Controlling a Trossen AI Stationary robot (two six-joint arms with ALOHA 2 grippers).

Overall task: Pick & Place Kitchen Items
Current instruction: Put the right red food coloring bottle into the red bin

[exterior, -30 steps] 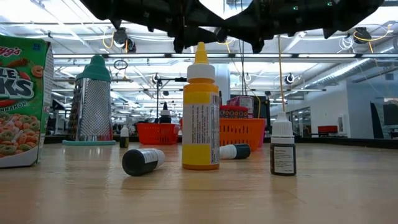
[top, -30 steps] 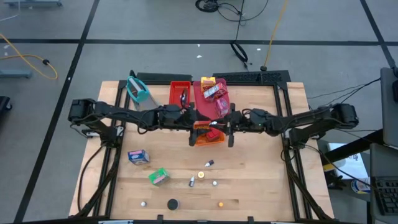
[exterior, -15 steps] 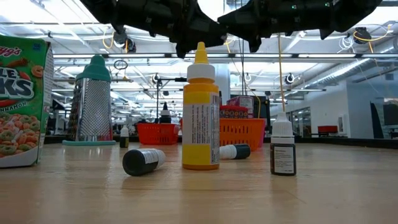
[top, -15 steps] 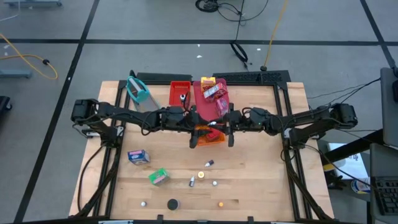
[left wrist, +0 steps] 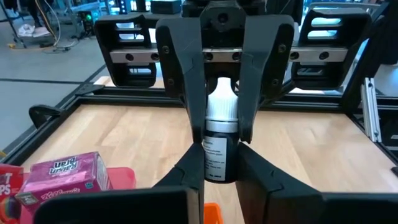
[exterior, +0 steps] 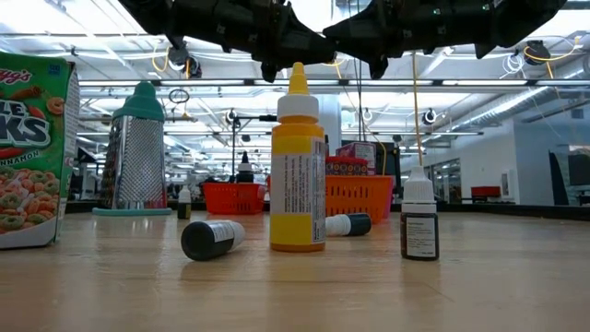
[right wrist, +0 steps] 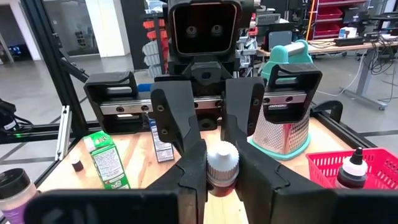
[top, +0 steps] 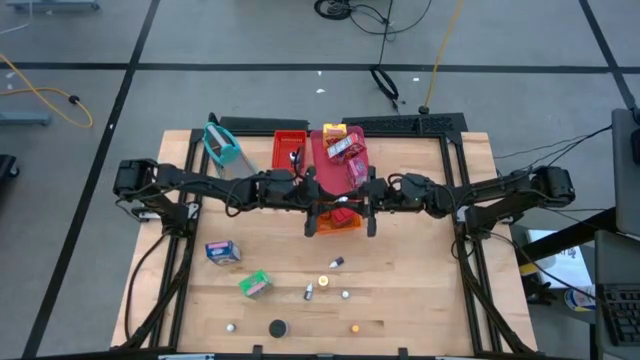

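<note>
My two grippers meet fingertip to fingertip at the table's middle, above the orange tray (top: pixel 336 224). Between them is a small dark dropper bottle (left wrist: pixel 215 158) with a white cap (left wrist: pixel 222 107). My left gripper (top: pixel 318 196) (left wrist: pixel 222 171) is shut on the bottle's body. My right gripper (top: pixel 362 196) (right wrist: pixel 222 173) is shut on its cap end. Other kitchen items lie on the near half of the table: a blue box (top: pixel 222 251), a green box (top: pixel 254 284), a yellow bottle (top: pixel 323 280) and small bottles (top: pixel 335 263). My left gripper pinches the bottle's dark labelled body (left wrist: pixel 214 163) between its two fingers, coming level from the table's left. The bottle is lifted clear above the orange tray, its cap pointing away toward the other gripper. My right gripper pinches the bottle's white cap (right wrist: pixel 222 158) between its two fingers, coming level from the table's right. The bottle's body reaches on toward the left gripper's fingers (right wrist: pixel 176 121).
A pink tray (top: pixel 328 165) with packets and a red tray (top: pixel 289 148) stand behind the grippers. A teal grater (top: pixel 222 146) stands at the far left. A black-lidded jar and small bottles stand near the front edge. A cereal box (exterior: pixel 32 152) shows in the low view.
My left gripper has closed on the bottle that the right gripper holds. The right arm has kept still.
</note>
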